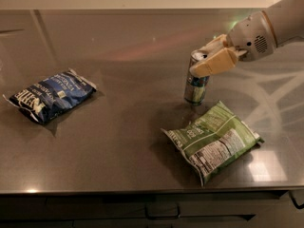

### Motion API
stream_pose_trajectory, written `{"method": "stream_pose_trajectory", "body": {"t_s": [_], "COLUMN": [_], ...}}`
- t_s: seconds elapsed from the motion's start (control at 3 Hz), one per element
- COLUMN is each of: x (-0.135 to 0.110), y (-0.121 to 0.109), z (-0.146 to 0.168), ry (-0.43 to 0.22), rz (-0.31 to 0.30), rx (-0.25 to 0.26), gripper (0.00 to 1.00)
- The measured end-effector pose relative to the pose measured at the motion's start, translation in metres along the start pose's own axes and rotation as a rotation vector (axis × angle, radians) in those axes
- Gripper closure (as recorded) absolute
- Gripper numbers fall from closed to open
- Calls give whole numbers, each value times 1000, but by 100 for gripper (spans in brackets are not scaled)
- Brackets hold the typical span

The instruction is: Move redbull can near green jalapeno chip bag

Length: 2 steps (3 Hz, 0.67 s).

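The redbull can [195,85] is slim, blue and silver with a silver top, and leans slightly. It is just above or on the dark steel counter, a short way behind the green jalapeno chip bag [213,140]. My gripper [200,61] comes in from the upper right and is shut on the can's upper part. One tan finger [216,63] lies across the front and the other behind. The green bag lies flat with its white label panel facing up, near the counter's front edge.
A dark blue chip bag [50,95] lies flat at the left of the counter [123,56]. The counter's front edge runs along the bottom, with drawers below. My white arm [266,27] reaches in from the upper right corner.
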<state>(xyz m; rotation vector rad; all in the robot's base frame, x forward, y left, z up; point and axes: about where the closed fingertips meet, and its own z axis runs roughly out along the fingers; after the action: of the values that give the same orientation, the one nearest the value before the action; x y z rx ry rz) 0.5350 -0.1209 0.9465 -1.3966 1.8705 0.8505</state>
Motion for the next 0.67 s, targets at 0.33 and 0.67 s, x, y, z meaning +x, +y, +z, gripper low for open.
{"method": "stream_pose_trajectory", "body": {"t_s": [0.33, 0.67], "x": [5, 11], "y": [10, 13], "z": [6, 9], "ry": [2, 10], "rz": [-36, -53], "rx": [-19, -15], "gripper": [82, 59]}}
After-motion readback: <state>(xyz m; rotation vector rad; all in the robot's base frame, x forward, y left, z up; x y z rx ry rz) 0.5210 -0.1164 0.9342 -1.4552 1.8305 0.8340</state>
